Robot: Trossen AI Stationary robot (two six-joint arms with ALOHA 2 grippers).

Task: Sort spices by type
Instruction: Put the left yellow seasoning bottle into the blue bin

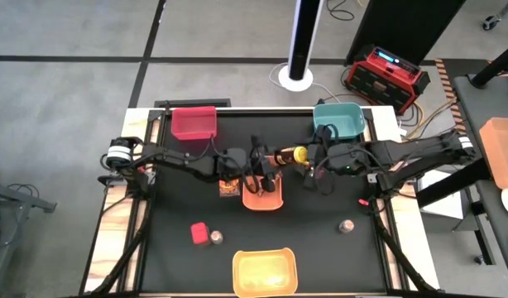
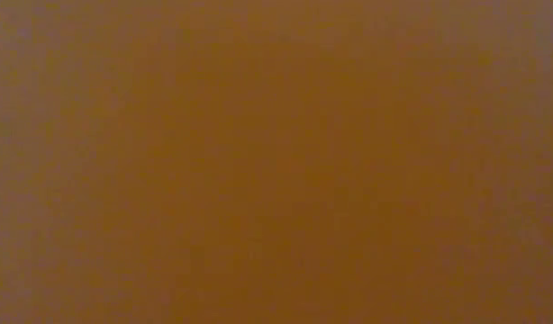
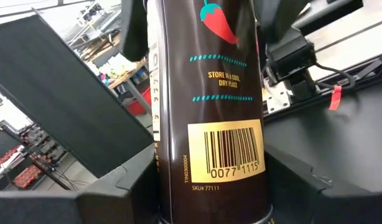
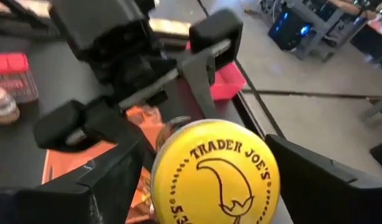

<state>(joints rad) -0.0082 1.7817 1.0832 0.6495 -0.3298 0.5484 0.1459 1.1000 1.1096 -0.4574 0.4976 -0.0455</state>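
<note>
I see one yellow-lidded jar (image 1: 290,155) lying sideways in the air between both arms, above the table (image 1: 320,248) near the orange bin (image 1: 263,199). My left gripper (image 3: 209,186) grasps its dark labelled body; my right gripper (image 4: 209,180) is clenched on the yellow-capped end. A printed packet (image 1: 229,189) lies just beside the orange bin. Nearer the front, a red cube box (image 1: 199,233) touches a silver-lidded jar (image 1: 216,238); a second silver-lidded jar (image 1: 347,226) sits well apart. The low view shows only plain orange-brown.
</note>
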